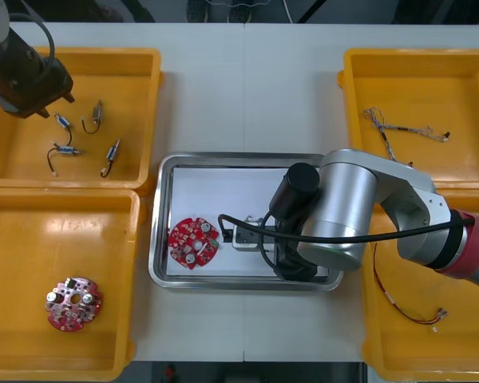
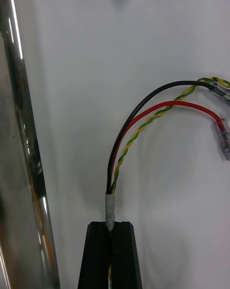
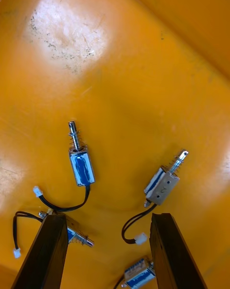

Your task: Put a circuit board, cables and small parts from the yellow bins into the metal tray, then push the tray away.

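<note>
Right gripper [image 2: 110, 224]: fingers clamped on cable [image 2: 143, 121] at its taped end, wires arcing ahead over metal tray [image 2: 21, 174] floor. Risk: stiff cable may snag on release, lifting out. Left gripper [image 3: 108, 219]: fingers apart, 2 small metal parts [image 3: 81, 167] just ahead

Bright overhead light, soft shadows; glare — metal tray [image 2: 23, 150], yellow bin [image 3: 62, 35]

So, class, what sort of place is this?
Probably an electronics kitting bench: yellow bins hold small metal parts and a round red circuit board; the right tool holds a red and yellow cable in a metal tray, the left tool hovers open over the parts.
</note>
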